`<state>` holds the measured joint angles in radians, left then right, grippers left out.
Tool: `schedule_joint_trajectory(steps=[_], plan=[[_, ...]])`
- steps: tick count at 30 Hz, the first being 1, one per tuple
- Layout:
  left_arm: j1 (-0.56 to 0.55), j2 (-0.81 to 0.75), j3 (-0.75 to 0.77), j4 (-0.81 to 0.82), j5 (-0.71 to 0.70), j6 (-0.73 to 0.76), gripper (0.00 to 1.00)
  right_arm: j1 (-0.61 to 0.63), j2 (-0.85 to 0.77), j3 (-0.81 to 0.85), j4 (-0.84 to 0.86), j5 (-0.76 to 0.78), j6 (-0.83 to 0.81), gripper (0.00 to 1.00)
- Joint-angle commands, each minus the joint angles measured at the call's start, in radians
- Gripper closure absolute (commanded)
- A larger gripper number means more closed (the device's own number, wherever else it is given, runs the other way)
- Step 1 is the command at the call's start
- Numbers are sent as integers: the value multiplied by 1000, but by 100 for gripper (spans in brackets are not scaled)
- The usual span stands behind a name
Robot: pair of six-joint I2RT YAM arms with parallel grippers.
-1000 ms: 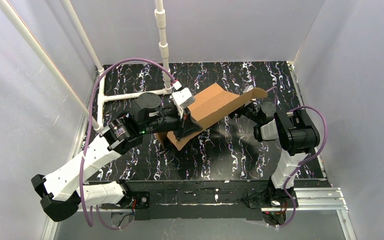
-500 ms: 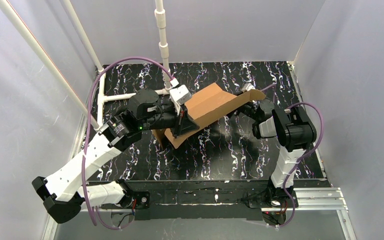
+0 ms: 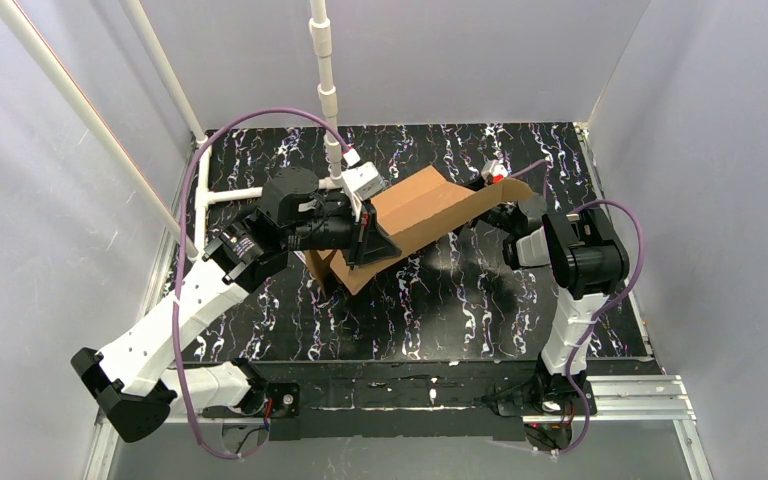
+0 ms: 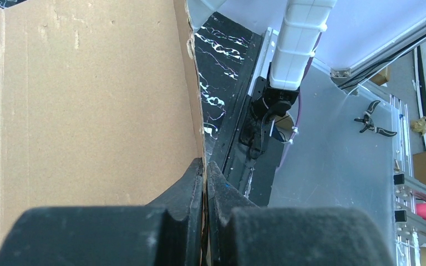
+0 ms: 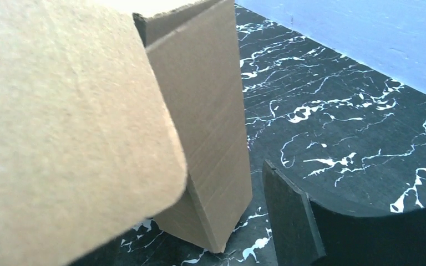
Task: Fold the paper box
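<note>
the plain brown corrugated cardboard paper box [image 3: 425,212] is held tilted over the black marbled surface [image 3: 460,300], its long axis running from near-left to far-right. the left fingers [image 4: 191,188] pinch its near-left edge, pressed together on it. the right fingers [image 5: 288,216] stand spread just beside the far-right flap, gripping nothing; that arm is nearer the free end.

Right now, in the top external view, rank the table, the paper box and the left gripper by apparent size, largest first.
1. table
2. paper box
3. left gripper, pinching the box's edge; it is raised nearer the camera, yet plainly looks smallest.
</note>
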<state>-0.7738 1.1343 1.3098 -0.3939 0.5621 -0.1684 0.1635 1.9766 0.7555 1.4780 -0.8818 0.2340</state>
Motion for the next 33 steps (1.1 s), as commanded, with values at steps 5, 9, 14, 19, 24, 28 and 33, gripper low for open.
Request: schedule_joint_trajectory(steps=[5, 9, 14, 19, 24, 28, 33], plan=[[4, -7, 39, 19, 90, -12, 100, 1, -5, 48, 292, -60, 76, 14], [4, -9, 32, 32, 99, -21, 100, 1, -12, 49, 242, -42, 69, 18], [5, -4, 24, 53, 116, -38, 100, 1, -19, 47, 206, -17, 64, 20], [4, -3, 14, 72, 119, -50, 100, 1, -22, 54, 212, -14, 99, 20], [4, -7, 9, 74, 106, -52, 100, 0, -22, 50, 244, -28, 128, 18], [5, -18, 0, 72, 76, -50, 100, -4, -23, 51, 274, -45, 155, 14], [5, -26, -8, 69, 55, -52, 100, -15, -30, 50, 302, -44, 182, 13]])
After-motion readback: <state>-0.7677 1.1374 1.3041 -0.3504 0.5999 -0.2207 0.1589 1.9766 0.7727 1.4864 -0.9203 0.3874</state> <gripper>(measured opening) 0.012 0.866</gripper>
